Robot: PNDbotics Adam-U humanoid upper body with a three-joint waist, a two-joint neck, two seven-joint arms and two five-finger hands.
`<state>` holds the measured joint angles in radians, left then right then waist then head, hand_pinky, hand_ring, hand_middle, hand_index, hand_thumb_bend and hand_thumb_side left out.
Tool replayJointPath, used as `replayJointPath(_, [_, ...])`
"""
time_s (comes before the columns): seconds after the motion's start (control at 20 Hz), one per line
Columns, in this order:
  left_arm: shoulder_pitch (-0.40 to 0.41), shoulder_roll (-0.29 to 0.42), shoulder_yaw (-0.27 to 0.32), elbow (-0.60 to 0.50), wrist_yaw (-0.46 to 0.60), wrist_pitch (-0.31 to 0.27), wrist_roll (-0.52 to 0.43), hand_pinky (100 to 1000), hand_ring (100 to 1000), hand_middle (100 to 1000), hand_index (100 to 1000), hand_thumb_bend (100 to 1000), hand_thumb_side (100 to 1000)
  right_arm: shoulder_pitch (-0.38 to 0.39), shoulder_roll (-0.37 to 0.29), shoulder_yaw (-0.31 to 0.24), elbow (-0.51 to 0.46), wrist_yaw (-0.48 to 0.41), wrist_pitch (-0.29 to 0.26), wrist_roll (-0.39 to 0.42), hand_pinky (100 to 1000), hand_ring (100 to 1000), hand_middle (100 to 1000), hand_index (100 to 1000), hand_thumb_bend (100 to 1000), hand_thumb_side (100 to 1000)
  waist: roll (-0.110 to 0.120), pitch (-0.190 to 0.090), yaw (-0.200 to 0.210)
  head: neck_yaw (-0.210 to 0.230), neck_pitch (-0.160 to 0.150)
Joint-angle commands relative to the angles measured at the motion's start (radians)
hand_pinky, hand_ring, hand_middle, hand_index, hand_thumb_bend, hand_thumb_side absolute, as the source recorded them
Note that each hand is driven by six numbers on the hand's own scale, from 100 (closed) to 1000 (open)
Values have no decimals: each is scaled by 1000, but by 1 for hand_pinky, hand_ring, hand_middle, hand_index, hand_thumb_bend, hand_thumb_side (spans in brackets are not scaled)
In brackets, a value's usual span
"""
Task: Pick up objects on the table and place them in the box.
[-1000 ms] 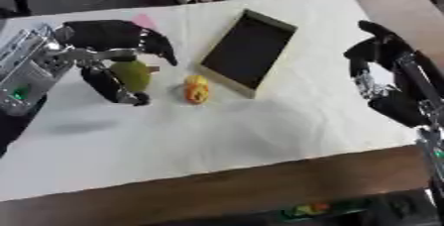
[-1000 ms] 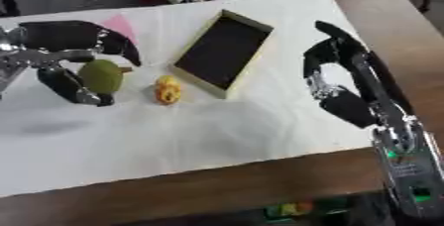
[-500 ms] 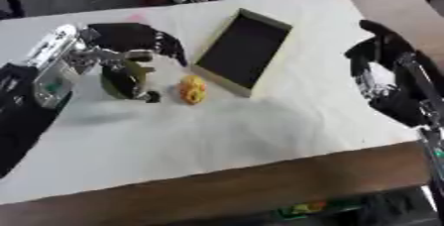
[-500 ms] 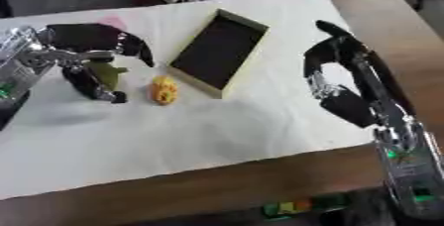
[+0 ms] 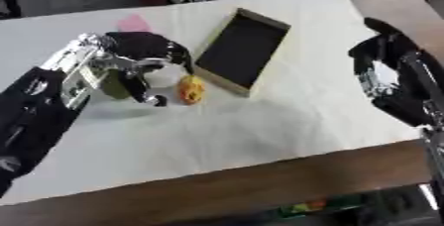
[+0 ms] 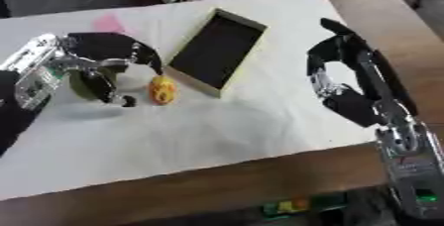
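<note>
My left hand (image 5: 138,59) has its fingers curled round an olive-green object (image 6: 84,84), holding it just above the white table (image 5: 260,121). A small orange object (image 5: 192,89) sits right by my fingertips on that side, and the box (image 5: 243,51) is just past it. My right hand (image 6: 334,71) hangs over the table's other side, fingers relaxed and holding nothing, well apart from the box.

Box (image 5: 239,51) open-topped, approach from above clear; orange object (image 5: 191,89) lies just beside its near-left corner.
</note>
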<state>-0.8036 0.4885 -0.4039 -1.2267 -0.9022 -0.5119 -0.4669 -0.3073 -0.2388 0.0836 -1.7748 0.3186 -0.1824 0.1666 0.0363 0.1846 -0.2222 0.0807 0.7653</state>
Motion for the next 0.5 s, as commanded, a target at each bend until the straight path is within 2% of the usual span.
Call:
replayJointPath(0.05, [-27, -4, 19, 12, -48, 11, 51, 808, 761, 761, 812, 491, 127, -13, -8, 1, -21, -8, 0, -3, 720, 711, 615, 954, 100, 596, -3, -13, -4, 5, 5])
replayJointPath(0.35, [-34, -36, 29, 64, -123, 19, 129, 804, 755, 754, 790, 474, 129, -15, -6, 3, -21, -9, 0, -2, 720, 711, 614, 954, 100, 597, -3, -10, -13, 8, 5])
replayJointPath(0.5, [-36, -52, 34, 90, -148, 13, 156, 800, 751, 747, 757, 438, 131, -16, -5, 4, -21, -10, 0, 0, 720, 711, 614, 954, 100, 596, -3, -8, -18, 9, 5])
